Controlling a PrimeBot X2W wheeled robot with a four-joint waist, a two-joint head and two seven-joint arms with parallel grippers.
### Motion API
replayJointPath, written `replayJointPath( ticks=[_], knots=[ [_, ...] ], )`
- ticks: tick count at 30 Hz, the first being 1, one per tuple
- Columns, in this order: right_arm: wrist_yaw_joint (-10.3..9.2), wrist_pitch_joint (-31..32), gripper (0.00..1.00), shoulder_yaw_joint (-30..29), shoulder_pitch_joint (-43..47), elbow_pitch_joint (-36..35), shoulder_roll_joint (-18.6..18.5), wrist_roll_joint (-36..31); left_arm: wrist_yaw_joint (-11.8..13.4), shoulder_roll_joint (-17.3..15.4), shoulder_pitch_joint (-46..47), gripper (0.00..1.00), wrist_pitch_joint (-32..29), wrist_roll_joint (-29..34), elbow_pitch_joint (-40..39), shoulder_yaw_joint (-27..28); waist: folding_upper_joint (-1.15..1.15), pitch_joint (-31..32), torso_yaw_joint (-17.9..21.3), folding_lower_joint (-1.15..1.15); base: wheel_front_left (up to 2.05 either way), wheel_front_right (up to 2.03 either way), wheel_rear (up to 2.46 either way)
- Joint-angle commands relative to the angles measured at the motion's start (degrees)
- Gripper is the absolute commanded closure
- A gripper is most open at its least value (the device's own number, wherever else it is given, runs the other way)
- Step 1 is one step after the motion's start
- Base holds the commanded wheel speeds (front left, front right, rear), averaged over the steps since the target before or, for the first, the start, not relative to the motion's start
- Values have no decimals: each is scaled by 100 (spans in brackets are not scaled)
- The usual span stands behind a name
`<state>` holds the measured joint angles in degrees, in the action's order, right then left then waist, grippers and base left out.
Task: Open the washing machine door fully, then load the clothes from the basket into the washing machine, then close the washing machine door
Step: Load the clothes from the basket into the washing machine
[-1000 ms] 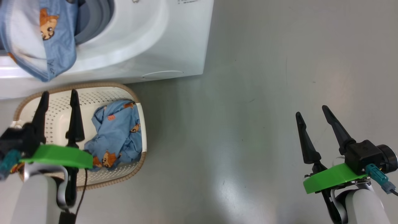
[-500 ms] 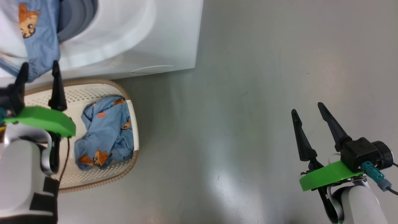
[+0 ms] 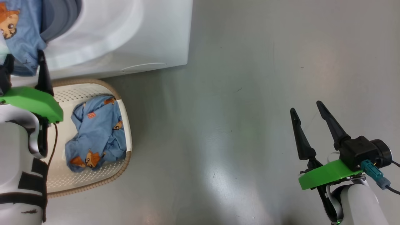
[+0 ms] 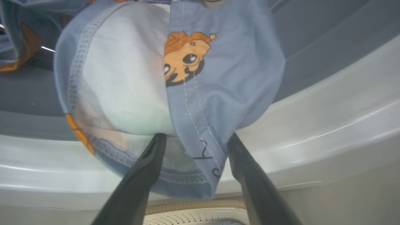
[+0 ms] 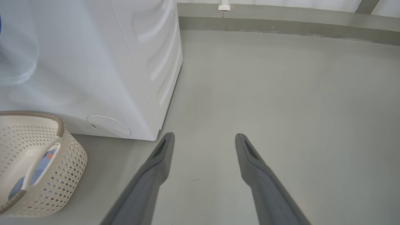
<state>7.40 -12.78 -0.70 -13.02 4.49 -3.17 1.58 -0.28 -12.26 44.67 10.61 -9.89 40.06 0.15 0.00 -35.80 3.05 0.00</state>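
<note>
One of the clothes, a light-blue piece (image 4: pixel 200 78) printed with an orange cartoon figure and showing a pale lining, hangs half out of the mouth of the washing machine (image 3: pixel 125 37). It drapes over the grey-blue gasket (image 4: pixel 312 47) and the white front lip, its hem dangling toward the basket (image 3: pixel 84 93) below. A second blue piece (image 3: pixel 93 131) lies crumpled in the right half of that basket, which sits on the floor (image 3: pixel 234 109) just in front of the machine.

The left pincer (image 4: pixel 197 136) is spread, one finger on each side of the dangling hem, with its tips at the cloth's edge. It pinches nothing, and I cannot tell whether the tips actually touch the fabric. The right pincer (image 3: pixel 305 106) is also spread and empty, hovering over bare floor well apart from the machine and basket.

With the mouth uncovered, opening the washing machine door looks done. Loading seems about half finished: the hanging piece needs pushing fully into the drum and the basket piece has yet to be lifted in. Only then can the door be closed, since trailing cloth would likely catch in the seal.
</note>
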Motion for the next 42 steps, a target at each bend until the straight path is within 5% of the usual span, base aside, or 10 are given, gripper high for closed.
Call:
replayJointPath(
  ticks=[1,2,11,22,42],
  knots=[
    [9,-74,0,149,3,-91,28,3,-4,-316,85,70,86,-29,-3,149,0,-6,18,0,0,0,0],
    [9,-79,0,146,0,-84,28,8,-16,-317,113,100,120,-54,43,158,0,-8,23,0,0,0,0],
    [9,-111,0,124,6,-23,28,22,-64,-307,131,100,347,-151,196,166,0,55,-30,0,0,0,0],
    [9,-106,0,131,27,-57,29,30,-41,-602,61,100,411,-276,-987,482,0,57,-77,0,0,0,0],
    [9,-155,0,222,-177,-97,29,75,-652,-1726,2573,100,-1203,-461,-565,-20,0,-696,244,0,0,0,0]
  ],
)
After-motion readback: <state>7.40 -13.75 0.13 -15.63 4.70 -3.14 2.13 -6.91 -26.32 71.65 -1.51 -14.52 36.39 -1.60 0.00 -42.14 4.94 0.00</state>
